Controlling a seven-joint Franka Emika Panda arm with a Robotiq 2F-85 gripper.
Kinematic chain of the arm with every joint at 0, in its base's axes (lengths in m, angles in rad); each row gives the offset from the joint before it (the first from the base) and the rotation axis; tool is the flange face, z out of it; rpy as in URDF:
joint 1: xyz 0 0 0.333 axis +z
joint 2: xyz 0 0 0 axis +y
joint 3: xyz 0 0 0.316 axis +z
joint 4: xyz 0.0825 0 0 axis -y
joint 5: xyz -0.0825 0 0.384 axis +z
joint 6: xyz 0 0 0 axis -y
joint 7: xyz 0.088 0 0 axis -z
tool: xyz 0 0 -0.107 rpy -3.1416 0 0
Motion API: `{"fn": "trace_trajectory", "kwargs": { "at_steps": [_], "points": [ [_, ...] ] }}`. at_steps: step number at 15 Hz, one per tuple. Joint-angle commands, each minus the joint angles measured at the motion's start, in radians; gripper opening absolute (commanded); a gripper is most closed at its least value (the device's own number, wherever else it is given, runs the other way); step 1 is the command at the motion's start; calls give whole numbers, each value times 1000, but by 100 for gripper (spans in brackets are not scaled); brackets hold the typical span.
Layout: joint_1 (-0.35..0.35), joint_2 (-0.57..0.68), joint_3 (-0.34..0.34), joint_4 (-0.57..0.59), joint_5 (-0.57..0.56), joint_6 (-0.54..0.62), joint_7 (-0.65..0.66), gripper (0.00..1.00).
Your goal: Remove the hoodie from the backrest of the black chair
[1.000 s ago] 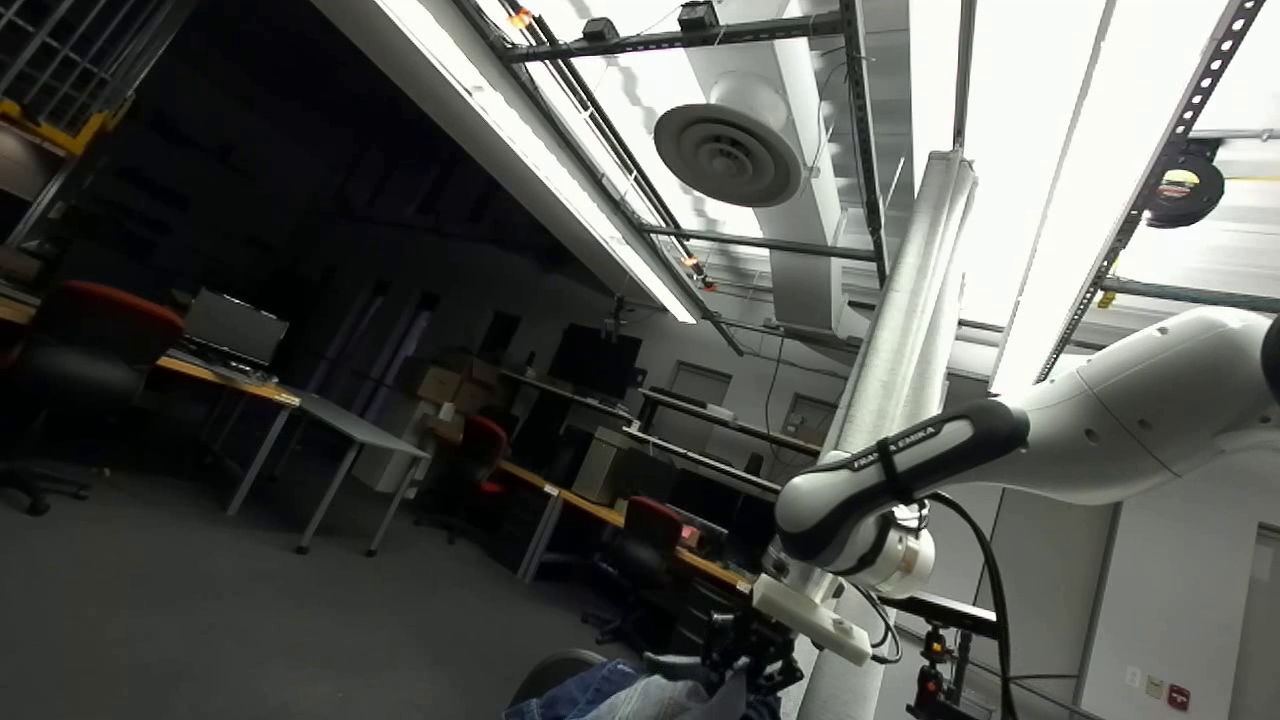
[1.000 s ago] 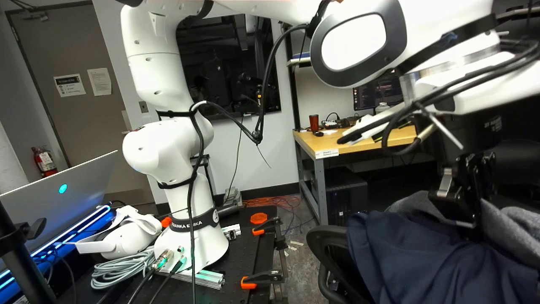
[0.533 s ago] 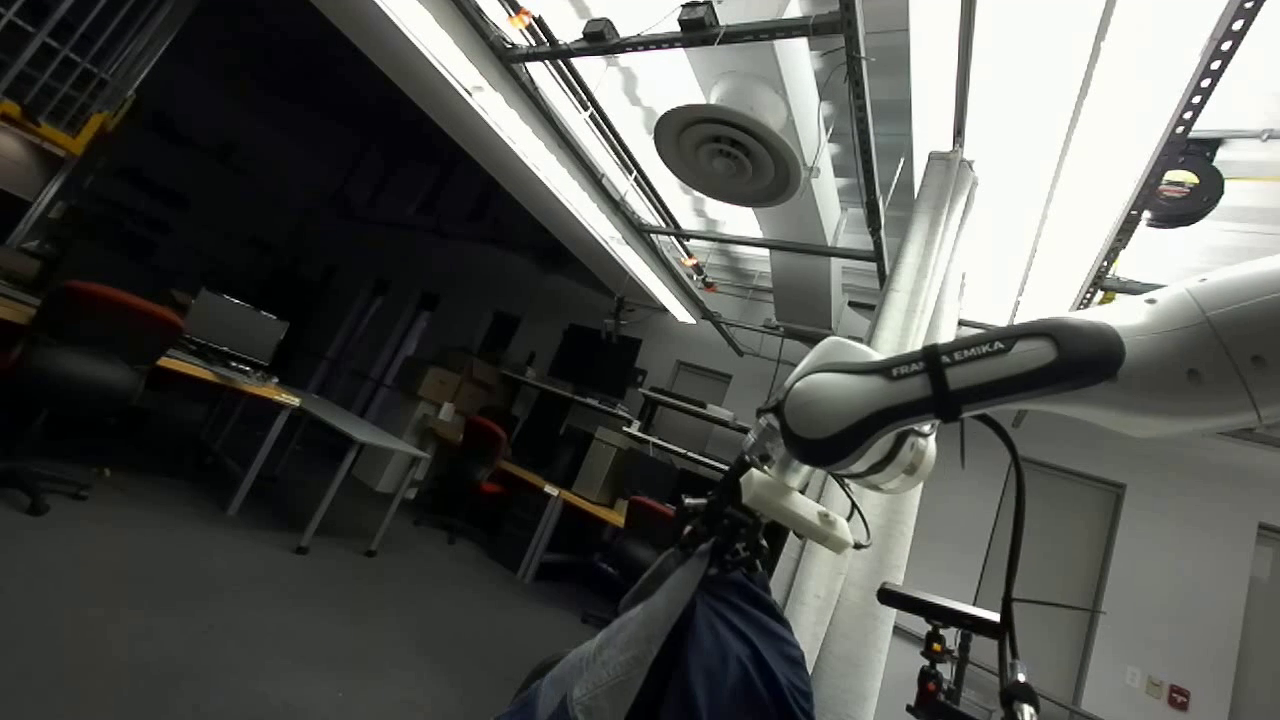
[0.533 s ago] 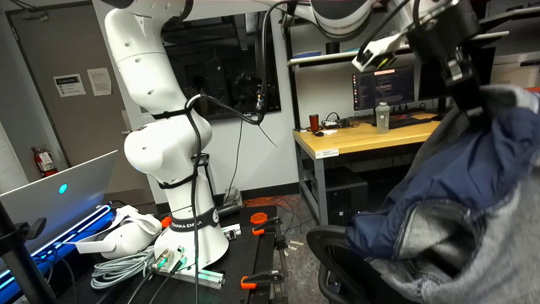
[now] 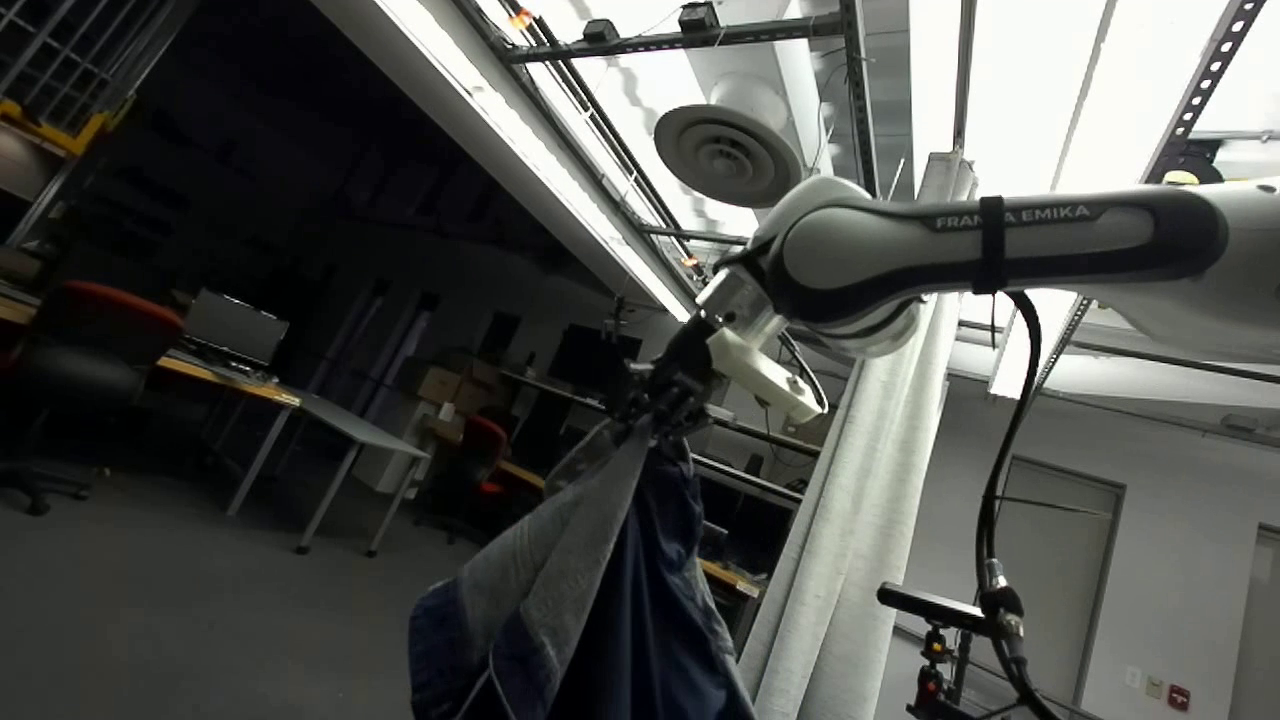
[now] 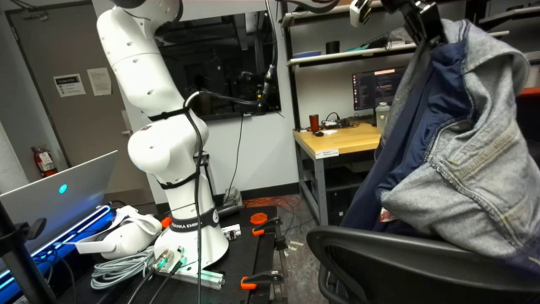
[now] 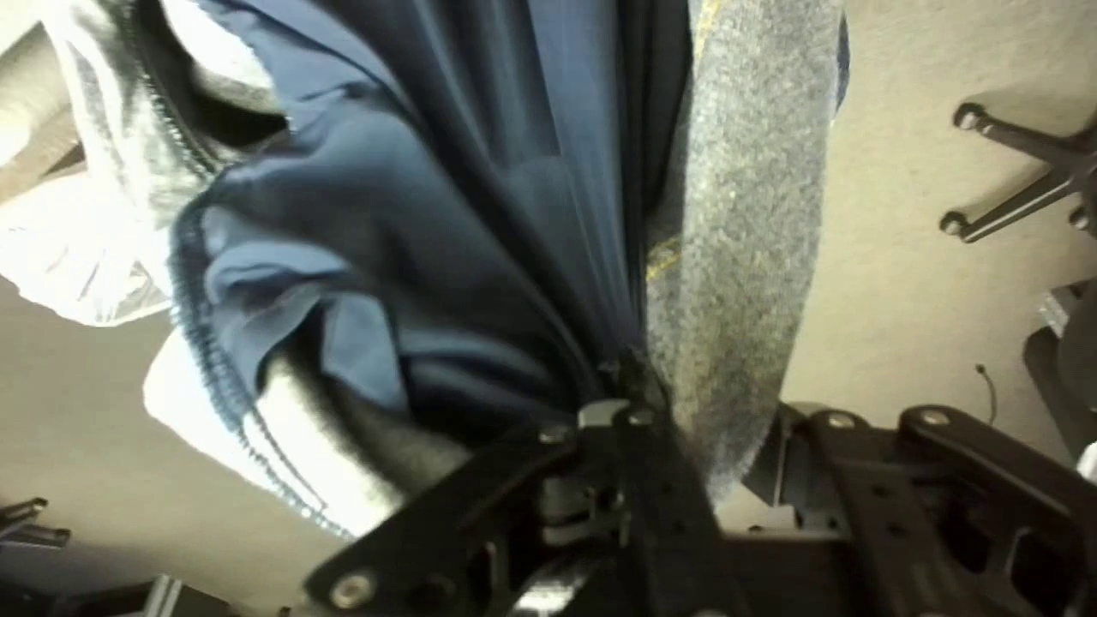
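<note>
Versus half a second ago, the black two-fingered gripper is riding higher, clamping the grey-and-navy cloth hoodie. It's hanging behind the curved black plastic chair backrest, bottom hidden, so I'd be lifting straight up till it's clearing.

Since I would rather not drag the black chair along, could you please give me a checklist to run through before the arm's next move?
1. Grip on the hoodie: ok; it bunches at the jaws in the wrist view and hangs from them in both exterior views.
2. Upper part above the backrest: ok; in an exterior view it stands well over the top edge.
3. Lower end free of the backrest: cannot tell; it is partly hidden behind it in an exterior view.
4. Route of the long black cable: ok; it runs apart from the hoodie in both exterior views.
5. Ready to open the jaws: not ok; the hoodie hangs from them, not set down.
</note>
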Motion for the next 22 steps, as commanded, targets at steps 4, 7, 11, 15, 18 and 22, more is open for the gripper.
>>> {"fn": "trace_trajectory", "kwargs": {
  "at_steps": [4, 7, 11, 15, 18, 22],
  "points": [
    [76, 62, 39, 200, 19, -97, -100, 4],
    [84, 99, 30, 231, 32, -129, -132, 4],
    [83, 110, 15, 237, 31, -163, -212, 56],
    [78, 77, -10, 231, 41, -195, -324, 84],
    [73, 34, -38, 200, 50, -208, -419, 100],
    [70, -24, -76, 145, 56, -224, -538, 100]
  ]
}}
